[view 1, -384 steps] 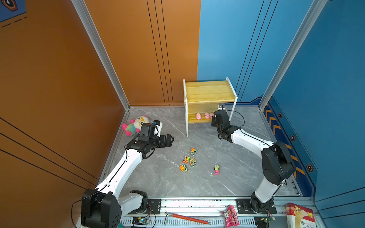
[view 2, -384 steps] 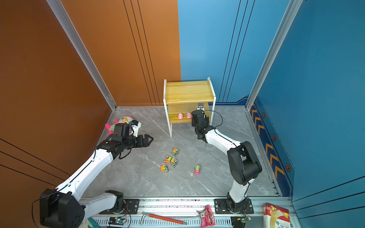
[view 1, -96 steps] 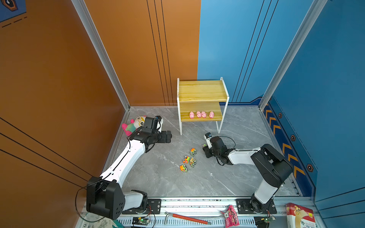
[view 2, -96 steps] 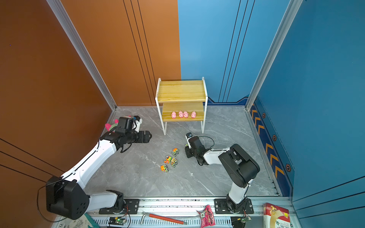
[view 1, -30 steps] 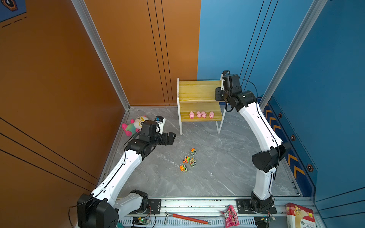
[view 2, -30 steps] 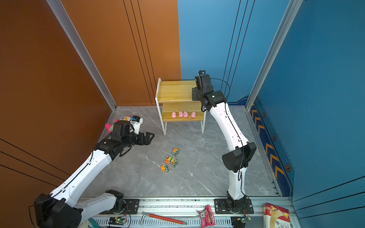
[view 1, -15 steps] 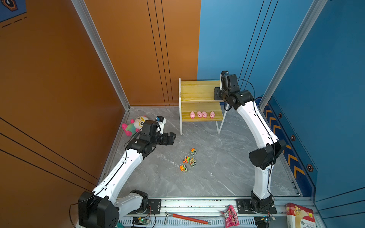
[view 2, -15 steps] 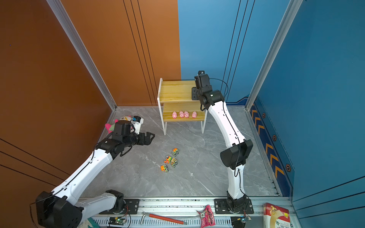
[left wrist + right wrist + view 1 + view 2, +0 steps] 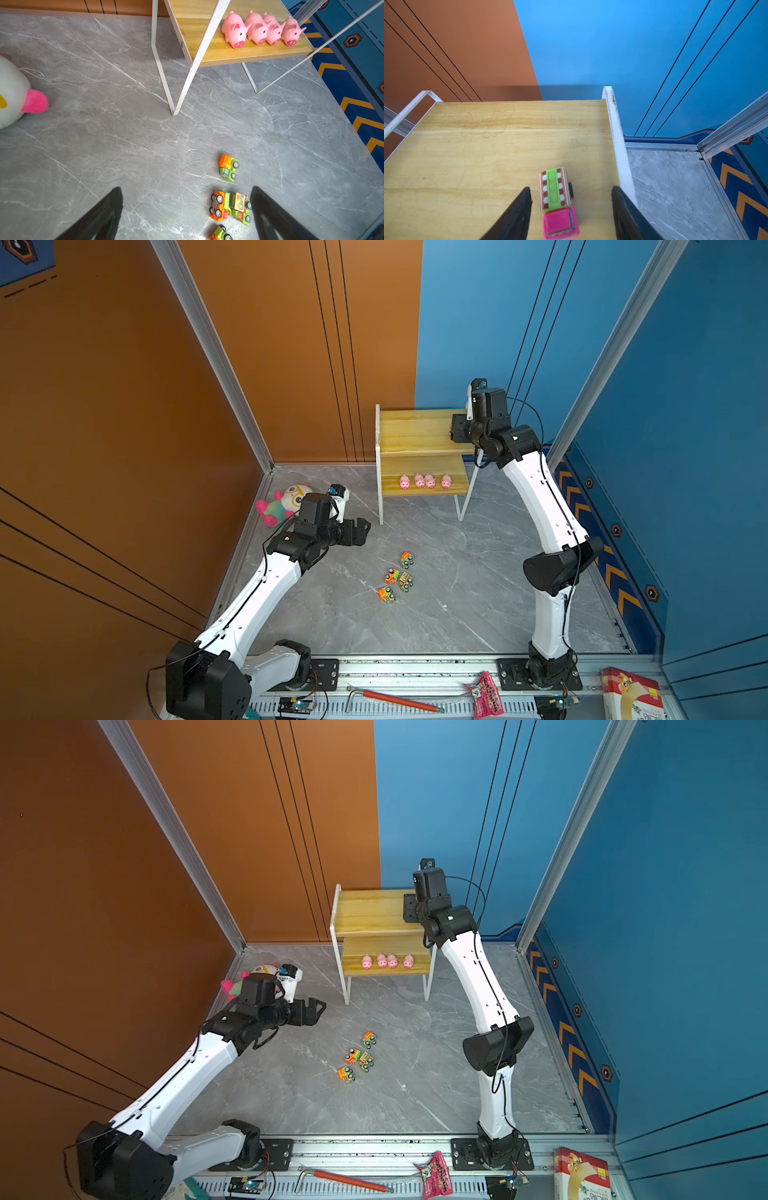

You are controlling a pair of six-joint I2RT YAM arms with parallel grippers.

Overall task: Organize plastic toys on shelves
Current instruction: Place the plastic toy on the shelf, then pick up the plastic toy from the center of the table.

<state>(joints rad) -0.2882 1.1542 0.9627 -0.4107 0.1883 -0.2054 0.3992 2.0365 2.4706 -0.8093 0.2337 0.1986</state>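
our right gripper (image 9: 571,188) stands released, jaws either side of the pink truck (image 9: 557,207) on the top board (image 9: 488,145) of the shelves (image 9: 379,472), upper centre in both top views; we think nothing touches it. pigs (image 9: 424,481) line the lower board (image 9: 424,491); our left gripper (image 9: 187,188) hangs spread wide near the trucks (image 9: 397,576) on the floor (image 9: 457,572).

My fingers (image 9: 513,216) are matt black; the pink truck (image 9: 557,197) is smooth plastic, the top board (image 9: 477,149) smooth grained wood, its white metal frame (image 9: 615,135) scuffed.
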